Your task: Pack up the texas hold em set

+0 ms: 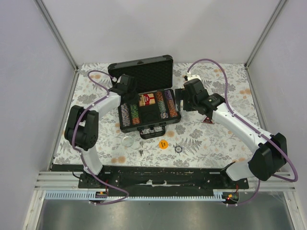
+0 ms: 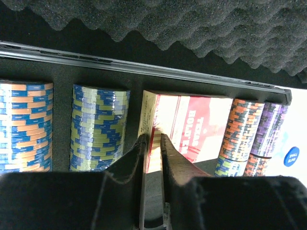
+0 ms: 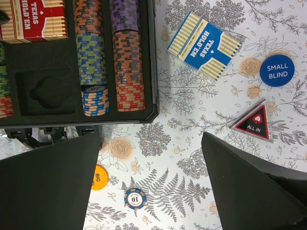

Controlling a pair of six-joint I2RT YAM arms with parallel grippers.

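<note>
- the case (image 1: 149, 128) sits open mid-table (image 1: 211, 139), its lid (image 1: 144, 72) propped toward 12 o'clock so the foam tray faces up for filling; chip rows (image 2: 100, 128) lie in their grooves.
- our left gripper (image 2: 152, 139) hangs over the tray at the red deck (image 2: 192, 127), jaws narrow with only a slim gap. in the left wrist view its tips overlap the deck's 9 o'clock edge, and we cannot tell whether they pinch that edge or only press the deck into its slot.
- our right gripper (image 3: 151, 136) hovers at 3 o'clock of the case, jaws wide and holding nothing; we judge it is spread to straddle its next pick.
- in the right wrist view the blue deck (image 3: 204, 44) lies flat just outside the case wall, with the small blind button (image 3: 277, 70) at its 4 o'clock and the all in marker (image 3: 253, 122) at its 5 o'clock.
- the orange button (image 3: 98, 177) and a loose chip (image 3: 135, 198) rest at 6 o'clock of the case.
- an empty foam recess (image 3: 45, 93) at 6 o'clock of the red deck looks to us like the blue deck's place.
</note>
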